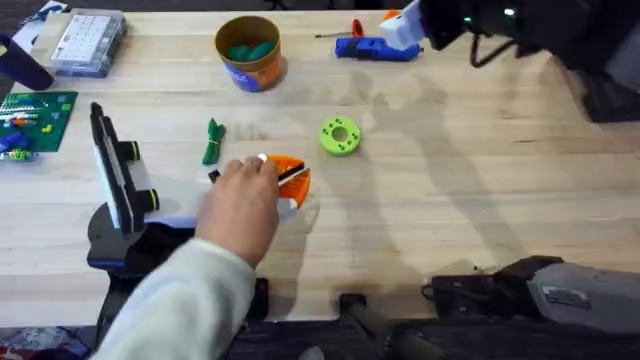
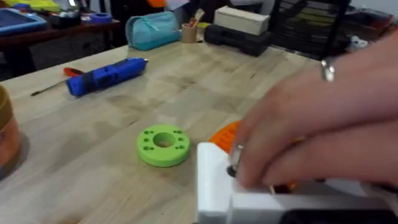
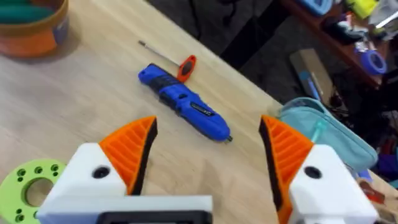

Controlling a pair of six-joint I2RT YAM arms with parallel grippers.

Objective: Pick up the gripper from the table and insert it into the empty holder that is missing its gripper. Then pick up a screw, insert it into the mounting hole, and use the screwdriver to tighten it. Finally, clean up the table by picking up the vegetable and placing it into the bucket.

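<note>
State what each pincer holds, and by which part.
The right pincer is open and holds nothing, above the screwdriver. A person's hand covers the left pincer, so its hold cannot be told.

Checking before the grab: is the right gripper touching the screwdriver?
Apart. In the right wrist view the open right gripper hangs above the screwdriver, bare table between.

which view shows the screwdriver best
The right wrist view: the screwdriver lies whole and close, ahead of the open right gripper. The overhead shows it small at the table's far edge; the left wrist view, farther off.
</note>
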